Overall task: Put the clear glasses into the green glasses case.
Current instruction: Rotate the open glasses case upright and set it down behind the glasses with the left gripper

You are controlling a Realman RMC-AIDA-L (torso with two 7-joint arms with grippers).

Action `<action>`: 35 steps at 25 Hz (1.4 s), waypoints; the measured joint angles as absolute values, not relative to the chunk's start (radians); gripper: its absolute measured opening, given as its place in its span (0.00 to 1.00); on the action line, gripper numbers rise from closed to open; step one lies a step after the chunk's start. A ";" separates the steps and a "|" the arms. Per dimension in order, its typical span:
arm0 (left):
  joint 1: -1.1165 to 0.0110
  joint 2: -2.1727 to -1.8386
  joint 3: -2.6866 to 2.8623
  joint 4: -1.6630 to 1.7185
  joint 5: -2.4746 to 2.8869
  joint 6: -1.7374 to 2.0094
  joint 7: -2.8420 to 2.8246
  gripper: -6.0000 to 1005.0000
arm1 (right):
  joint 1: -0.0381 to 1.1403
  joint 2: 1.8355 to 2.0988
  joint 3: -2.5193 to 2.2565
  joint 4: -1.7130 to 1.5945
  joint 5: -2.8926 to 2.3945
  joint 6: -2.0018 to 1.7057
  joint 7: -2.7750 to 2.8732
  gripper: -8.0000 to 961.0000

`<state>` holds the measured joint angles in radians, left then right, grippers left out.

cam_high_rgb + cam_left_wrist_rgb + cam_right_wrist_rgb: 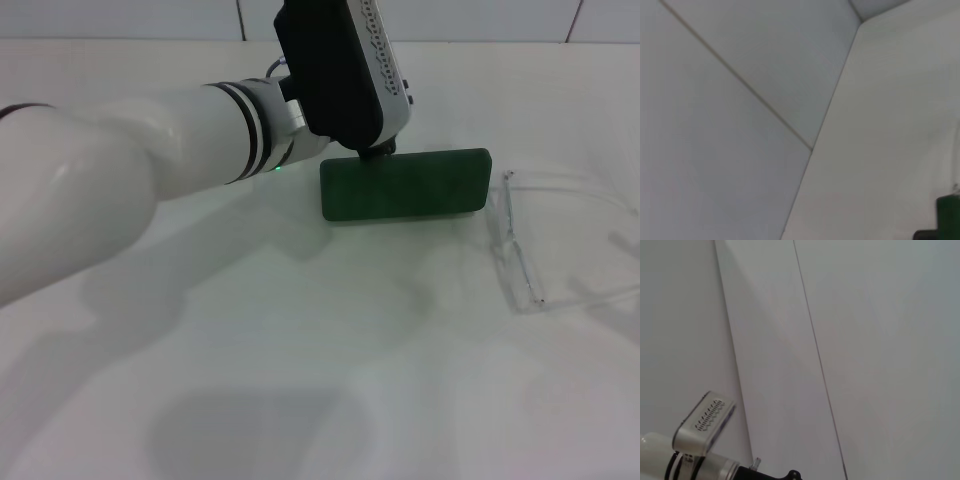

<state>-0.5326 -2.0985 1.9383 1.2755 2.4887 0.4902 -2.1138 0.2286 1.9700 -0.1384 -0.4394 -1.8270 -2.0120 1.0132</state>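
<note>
The green glasses case (405,183) lies flat on the white table, right of centre, and its lid looks down. My left arm reaches across from the left. Its dark wrist housing hangs over the case's far left corner, and the left gripper (375,152) is clear of the case's back edge there, mostly hidden by the housing. In the left wrist view only a corner of the green glasses case (948,215) shows. The clear glasses (530,240) lie on the table just right of the case, arms unfolded, untouched. My right gripper is out of view.
The white table (300,350) spreads out in front of the case. A tiled wall (480,18) runs close behind it. The right wrist view shows the wall and part of my left arm (700,427).
</note>
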 joint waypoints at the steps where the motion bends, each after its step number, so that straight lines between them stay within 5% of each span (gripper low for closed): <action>1: -0.537 -2.098 1.938 1.260 2.488 0.479 -2.114 0.25 | 0.228 1.971 -0.139 -0.439 -1.829 -2.009 1.012 0.91; 3: -0.543 -2.099 1.940 1.228 2.488 0.446 -2.114 0.24 | 0.227 1.972 -0.139 -0.430 -1.835 -2.004 1.004 0.91; 6: -0.547 -2.100 1.942 1.207 2.488 0.426 -2.114 0.08 | 0.227 1.971 -0.140 -0.407 -1.838 -1.990 0.989 0.91; 35: -0.609 -2.101 1.975 1.083 2.457 0.390 -2.113 0.09 | 0.247 1.977 -0.193 -0.387 -1.841 -1.930 0.978 0.91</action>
<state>-0.6087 -2.1008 1.9753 1.0831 2.4574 0.3898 -2.1135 0.2469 1.9766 -0.1933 -0.3872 -1.8407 -1.9297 0.9777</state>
